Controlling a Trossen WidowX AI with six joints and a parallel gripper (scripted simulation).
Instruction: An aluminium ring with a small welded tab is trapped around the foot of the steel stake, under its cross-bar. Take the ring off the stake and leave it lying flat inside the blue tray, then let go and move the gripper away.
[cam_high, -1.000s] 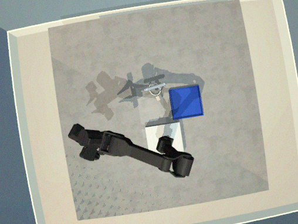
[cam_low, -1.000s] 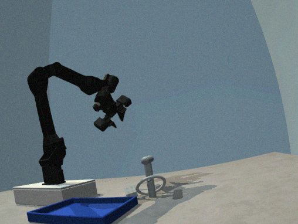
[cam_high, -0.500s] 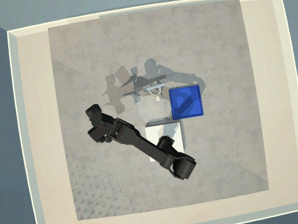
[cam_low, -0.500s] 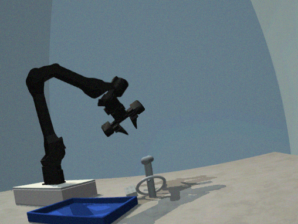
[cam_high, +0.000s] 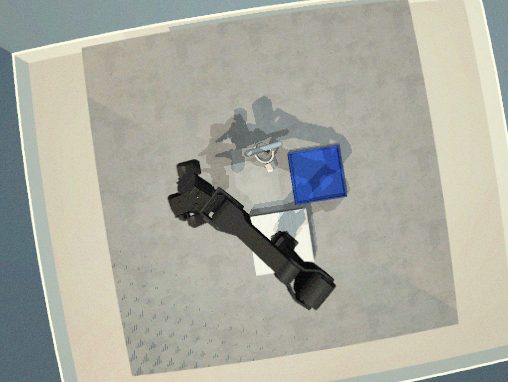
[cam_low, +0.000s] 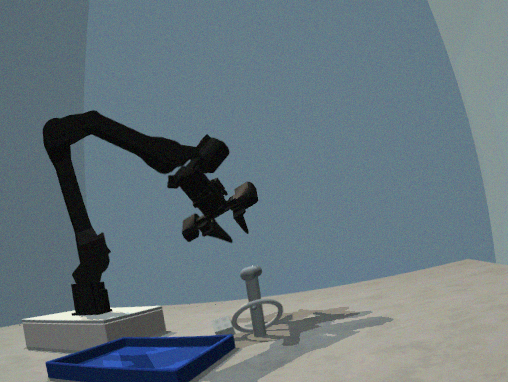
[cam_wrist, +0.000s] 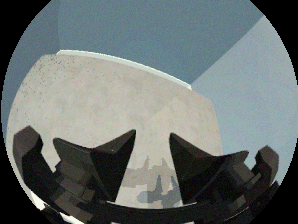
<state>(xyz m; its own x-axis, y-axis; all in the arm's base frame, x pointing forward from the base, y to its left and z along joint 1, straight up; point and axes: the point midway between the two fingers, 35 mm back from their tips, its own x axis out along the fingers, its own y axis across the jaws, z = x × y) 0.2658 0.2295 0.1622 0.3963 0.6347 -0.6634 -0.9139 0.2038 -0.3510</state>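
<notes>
Blue tray (cam_high: 300, 200) (cam_low: 205, 367): nearest in the exterior view, on the table (cam_high: 240, 325) (cam_low: 425, 325), no ring inside.
Ring (cam_high: 273, 157) (cam_low: 236, 316): around the steel stake (cam_high: 264, 148) (cam_low: 253, 290), under its cross-bar, tilted; pale tab (cam_high: 270, 167) (cam_low: 223, 326) on the arm-base side.
Tool (cam_high: 186, 192) (cam_low: 239, 237) (cam_wrist: 152, 135): fingers parted, partway open, gripping nothing, above and clear of the stake.
White block (cam_high: 262, 265) (cam_low: 65, 336): beyond the tray, under the arm (cam_high: 260, 245) (cam_low: 72, 195).

A bluish wall (cam_low: 320, 125) (cam_wrist: 130, 30) backs the seemingly stone tabletop (cam_high: 350, 90) (cam_low: 440, 325) (cam_wrist: 90, 100).
</notes>
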